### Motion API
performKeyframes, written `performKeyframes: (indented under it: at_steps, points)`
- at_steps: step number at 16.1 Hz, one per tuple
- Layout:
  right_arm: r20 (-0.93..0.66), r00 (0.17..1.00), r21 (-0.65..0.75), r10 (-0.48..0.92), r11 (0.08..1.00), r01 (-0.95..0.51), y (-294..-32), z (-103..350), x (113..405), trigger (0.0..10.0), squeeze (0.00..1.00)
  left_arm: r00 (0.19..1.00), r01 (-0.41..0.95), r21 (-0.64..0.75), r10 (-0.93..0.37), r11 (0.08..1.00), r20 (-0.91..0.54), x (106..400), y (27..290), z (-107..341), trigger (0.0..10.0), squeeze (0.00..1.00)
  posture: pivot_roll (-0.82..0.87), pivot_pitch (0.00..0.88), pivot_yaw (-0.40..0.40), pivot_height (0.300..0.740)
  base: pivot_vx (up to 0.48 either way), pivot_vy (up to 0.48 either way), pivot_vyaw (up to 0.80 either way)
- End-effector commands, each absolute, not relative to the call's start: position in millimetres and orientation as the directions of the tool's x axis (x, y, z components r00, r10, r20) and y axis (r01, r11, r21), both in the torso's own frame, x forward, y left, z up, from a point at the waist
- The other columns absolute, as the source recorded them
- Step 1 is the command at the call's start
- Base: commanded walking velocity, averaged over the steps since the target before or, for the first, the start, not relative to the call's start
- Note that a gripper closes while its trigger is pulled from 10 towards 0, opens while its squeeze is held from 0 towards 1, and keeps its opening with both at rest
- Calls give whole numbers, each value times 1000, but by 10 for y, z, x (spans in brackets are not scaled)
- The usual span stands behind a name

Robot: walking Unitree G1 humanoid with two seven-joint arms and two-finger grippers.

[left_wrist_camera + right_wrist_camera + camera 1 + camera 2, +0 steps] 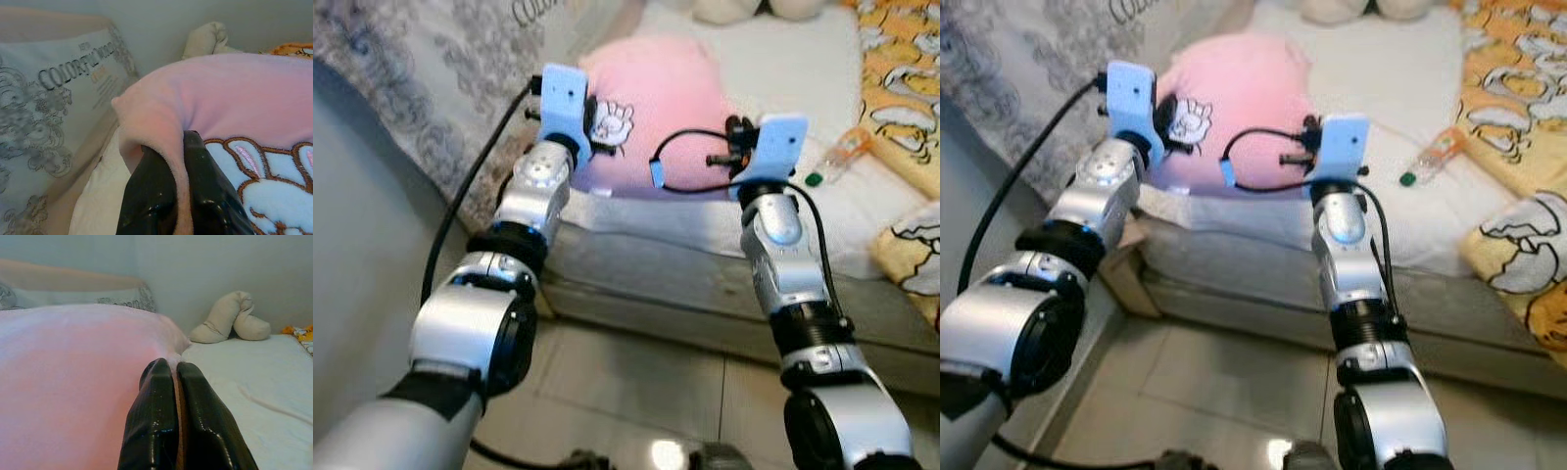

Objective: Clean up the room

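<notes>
So far you are holding the pink pillow [656,108] above the bed [783,88] with both the left gripper [178,186] and right gripper [175,382], while a bottle [842,152] is lying unsorted nearby.

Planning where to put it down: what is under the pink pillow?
The pink pillow, pinched by the left gripper and right gripper, is in the air above the white bed sheet. Whatever lies directly beneath it is covered.

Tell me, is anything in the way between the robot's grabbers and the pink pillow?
Nothing is. The left gripper is pinching a fold at one edge of the pink pillow, and the right gripper is closed on its other edge. Both already hold it above the bed.
</notes>
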State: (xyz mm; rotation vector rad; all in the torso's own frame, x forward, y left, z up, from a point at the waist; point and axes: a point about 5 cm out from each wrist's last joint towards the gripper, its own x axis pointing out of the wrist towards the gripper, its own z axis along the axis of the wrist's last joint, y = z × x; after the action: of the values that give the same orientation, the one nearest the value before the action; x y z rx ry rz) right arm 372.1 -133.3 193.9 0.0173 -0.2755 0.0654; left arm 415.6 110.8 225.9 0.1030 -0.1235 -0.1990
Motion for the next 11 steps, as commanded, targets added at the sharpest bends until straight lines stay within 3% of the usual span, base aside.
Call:
performKeyframes:
  at_steps: [1,11]
  points:
    - [300,954,26,4,1000,-13,-1483,1984,3712,10000,0,976,149,110,-164,983,141,4179,1190,2364,10000,0,-219,0,106,723,480,0,0]
    - [290,957,20,15,1000,-22,-1473,1962,3712,10000,0,983,108,75,-118,991,137,4195,1288,2383,10000,0,-222,0,100,723,473,0,0]
